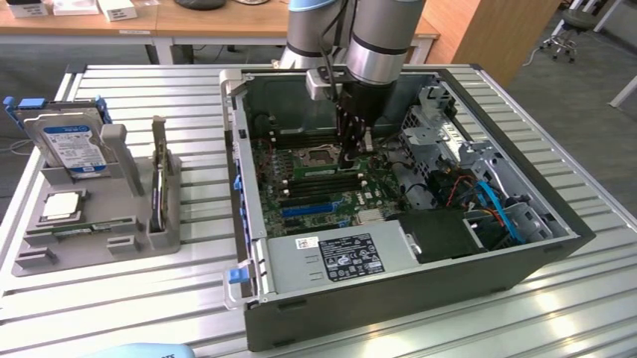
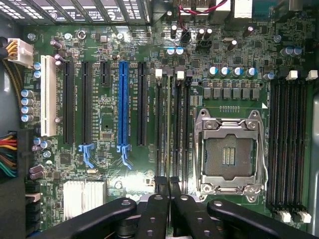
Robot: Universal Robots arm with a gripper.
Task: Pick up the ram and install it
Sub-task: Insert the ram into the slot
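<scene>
My gripper reaches down into the open computer case, just above the motherboard. Its black fingers are shut on the ram. In the wrist view the ram shows edge-on as a thin dark strip running away from the fingertips, lined up with the black memory slots beside the empty processor socket. In the exterior view the ram is a narrow green strip under the gripper, low over those slots. I cannot tell whether it touches a slot.
A grey parts tray stands at the exterior view's left, with a blue-labelled hard drive, a square silver processor and a green stick. Inside the case are the power supply, drive cage and cables.
</scene>
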